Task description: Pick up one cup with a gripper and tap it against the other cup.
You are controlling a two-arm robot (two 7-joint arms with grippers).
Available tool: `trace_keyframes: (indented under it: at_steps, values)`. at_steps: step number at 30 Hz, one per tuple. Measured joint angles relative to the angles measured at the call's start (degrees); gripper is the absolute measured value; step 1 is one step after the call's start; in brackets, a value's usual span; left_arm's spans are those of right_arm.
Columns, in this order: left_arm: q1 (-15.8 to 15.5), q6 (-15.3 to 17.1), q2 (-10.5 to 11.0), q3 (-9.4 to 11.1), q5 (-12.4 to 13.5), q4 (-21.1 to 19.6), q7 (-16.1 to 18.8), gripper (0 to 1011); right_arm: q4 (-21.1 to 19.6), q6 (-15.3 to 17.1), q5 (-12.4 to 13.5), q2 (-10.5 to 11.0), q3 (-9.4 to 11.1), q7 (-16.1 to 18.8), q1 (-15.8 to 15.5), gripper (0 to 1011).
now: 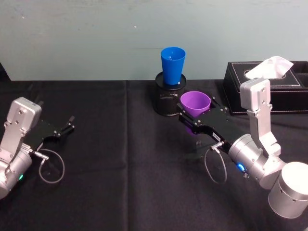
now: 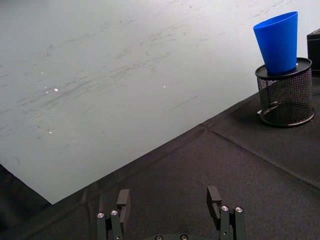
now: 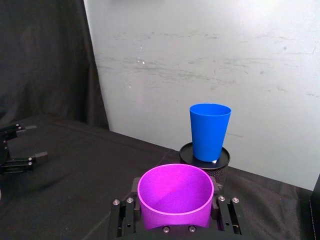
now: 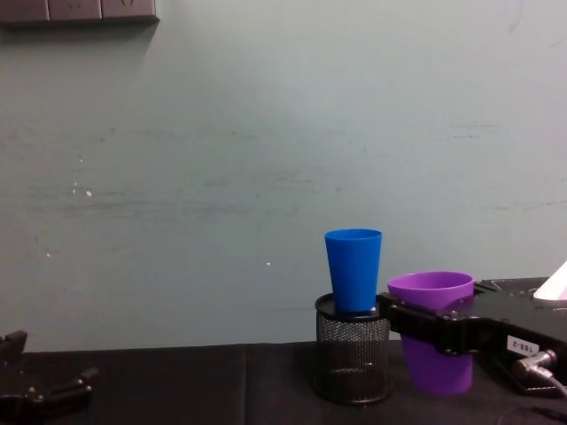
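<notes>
The purple cup [image 1: 195,102] is held upright in the right claw [image 1: 199,114], whose flat black fingers are closed on the cup's sides below the rim. The cup is located just to the right of the blue cup [image 1: 173,65] and nearer the robot, with a gap between the two. Its base is clear of the bench [image 1: 120,168]. The blue cup is raised on top of a black mesh holder [image 1: 167,101], standing free on its narrow base, so three faults are to be expected. If the tap is delivered with too much force, the blue cup is likely to be toppled or pushed off the holder. If the purple cup is moved across at its present height, the holder is likely to be struck first, since the purple rim is seen in the chest view only slightly above the holder's top. If contact is made off-centre, the smooth tapered wall may be twisted or slid within the grip. The purple cup is of plain smooth plastic, wider at the mouth than at the base, with a rolled rim, and is seen empty in the right wrist view. The left claw [image 1: 67,126] is parked low at the bench's left with its fingers spread wide and nothing between them. A black tissue box [image 1: 269,86] is placed behind the right arm.
</notes>
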Motion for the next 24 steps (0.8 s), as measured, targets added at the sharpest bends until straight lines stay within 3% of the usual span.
trace_keyframes:
  at_steps: [24]
  values:
    - [0.0,0.0,0.0,0.0,0.0,0.0,0.0,1000,0.0,0.0,0.0,0.0,0.0,0.0,0.0,751]
